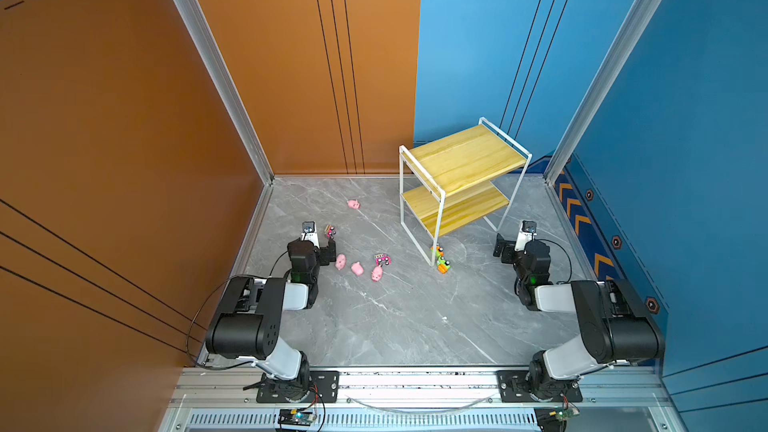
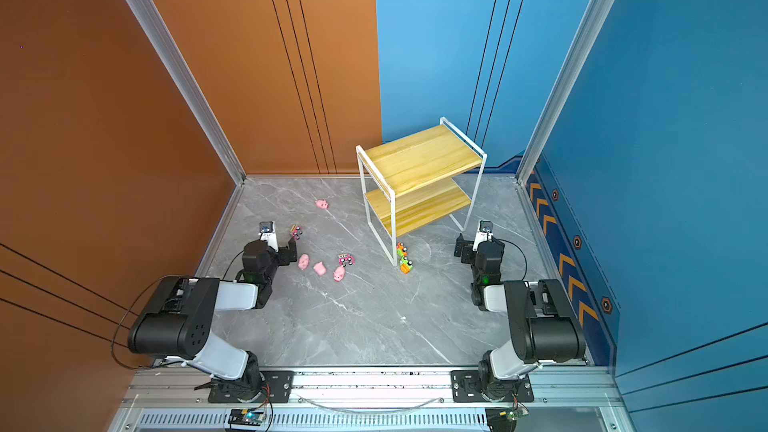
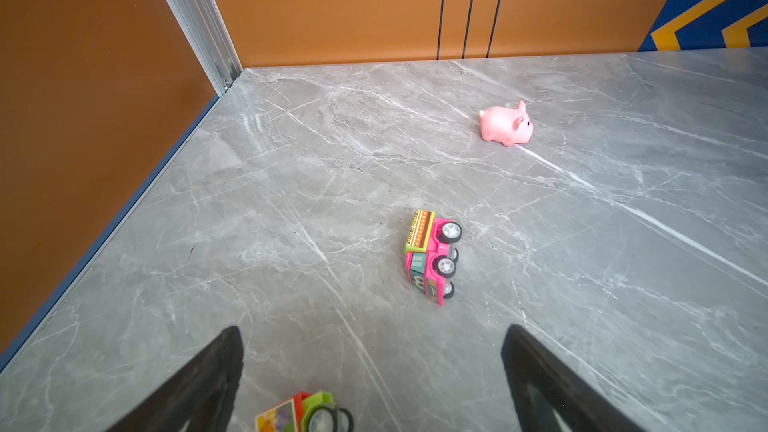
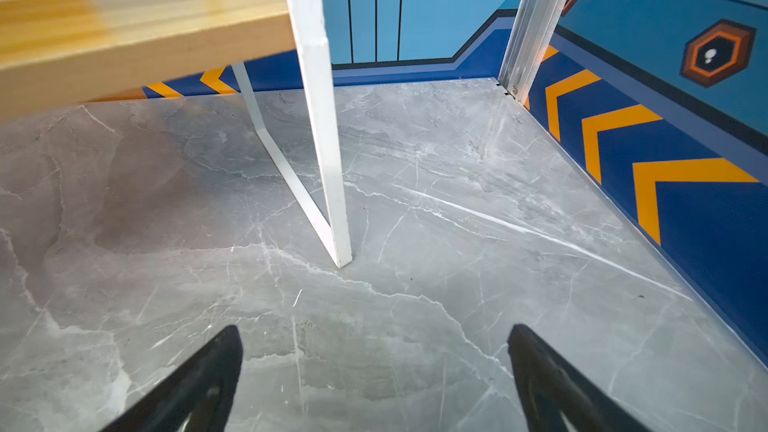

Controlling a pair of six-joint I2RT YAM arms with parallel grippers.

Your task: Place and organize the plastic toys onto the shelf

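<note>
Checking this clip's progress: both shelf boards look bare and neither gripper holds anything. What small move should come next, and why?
Probably the left gripper should ease down and close on the green car lying between its open jaws; it is the nearest toy, and the shelf holds nothing yet.

In the left wrist view a green toy car was cut off by the frame edge, with only its upper part and two wheels showing. The shelf in the right wrist view was cropped by the edge, its near board blurred. Right of centre in both top views, the cluster of cars at the shelf's front leg was too small to count. The left gripper and right gripper ran off the frame edge.
</note>
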